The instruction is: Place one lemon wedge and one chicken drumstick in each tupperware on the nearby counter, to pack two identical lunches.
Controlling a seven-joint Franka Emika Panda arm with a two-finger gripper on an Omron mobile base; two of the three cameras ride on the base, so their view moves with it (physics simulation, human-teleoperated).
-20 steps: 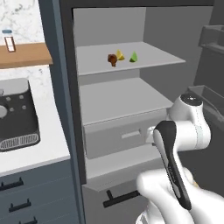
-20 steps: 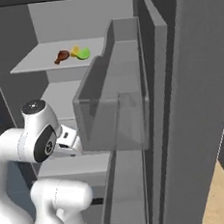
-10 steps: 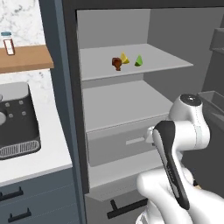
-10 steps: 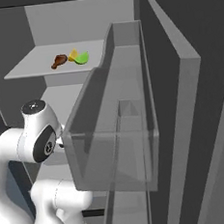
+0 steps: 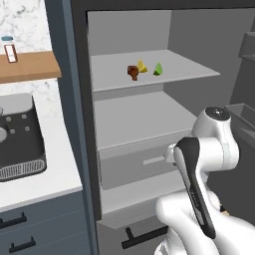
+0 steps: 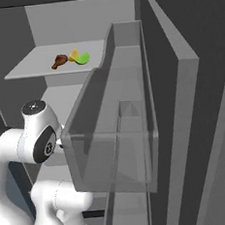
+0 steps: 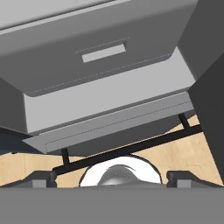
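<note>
Left base view looks into an open fridge (image 5: 149, 119) where three small things sit together on the upper shelf (image 5: 184, 74), near its middle and toward the front: a dark reddish-brown chicken drumstick (image 5: 132, 71) on the left, a yellow lemon wedge (image 5: 142, 66) just beside it and apparently touching, and a green lemon wedge (image 5: 158, 69) a little apart to the right. Right base view shows the same row, with the drumstick (image 6: 59, 60) nearest the shelf's left edge and the yellow wedge (image 6: 73, 55) and green wedge (image 6: 83, 58) pressed close. Below the shelf comes a second bare shelf, then a grey drawer (image 5: 139, 164) with a recessed handle. The white arm (image 5: 209, 149) rises in front of the fridge's lower right, its elbow level with the drawer. Hand view faces that drawer (image 7: 105, 54) from above; the gripper (image 7: 111, 178) has its fingers spread wide, released, with nothing between them. A dark coffee machine (image 5: 20, 137) stands on the white counter (image 5: 50, 174) left of the fridge.
</note>
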